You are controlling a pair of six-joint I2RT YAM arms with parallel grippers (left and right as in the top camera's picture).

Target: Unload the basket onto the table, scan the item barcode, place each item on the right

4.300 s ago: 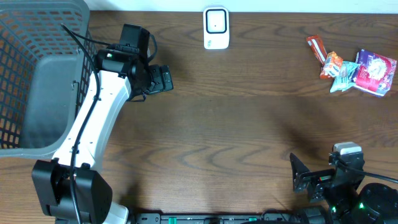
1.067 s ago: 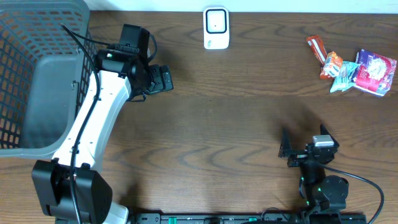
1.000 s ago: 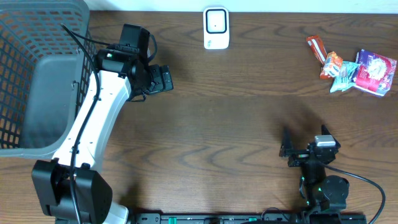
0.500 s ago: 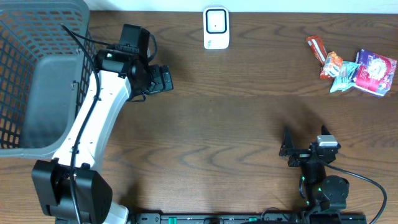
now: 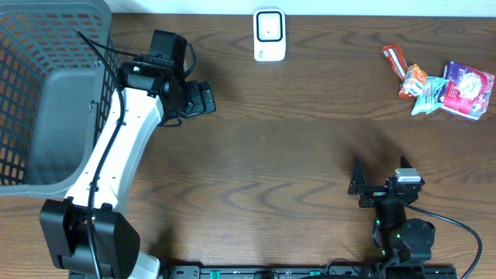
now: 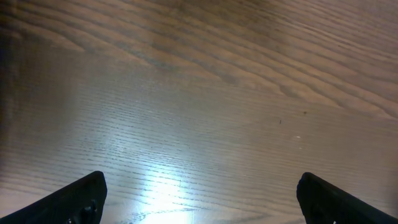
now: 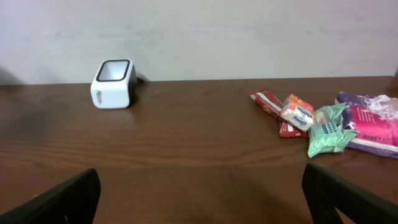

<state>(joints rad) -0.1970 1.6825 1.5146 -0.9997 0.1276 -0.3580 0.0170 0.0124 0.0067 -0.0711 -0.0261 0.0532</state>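
Several snack packets lie in a loose pile at the table's far right: a red one (image 5: 394, 59), an orange one (image 5: 413, 79), a green one (image 5: 428, 94) and a purple-pink one (image 5: 467, 89). The right wrist view shows them ahead and to the right, the green packet (image 7: 329, 137) nearest. A white barcode scanner (image 5: 270, 34) stands at the far edge, centre, and appears far left as the scanner (image 7: 114, 83). My right gripper (image 5: 359, 186) is open near the front edge, well short of the packets. My left gripper (image 5: 203, 99) is open over bare wood, left of the scanner.
A grey mesh basket (image 5: 23, 85) fills the far left corner, right beside the left arm. A pale wall stands behind the table's far edge. The left wrist view shows only wood grain with a light glare between the open fingertips (image 6: 81, 199).
The right arm has come out of the front right corner, leftward and a little onto the table, and has held still over the last second. The left arm has not moved.
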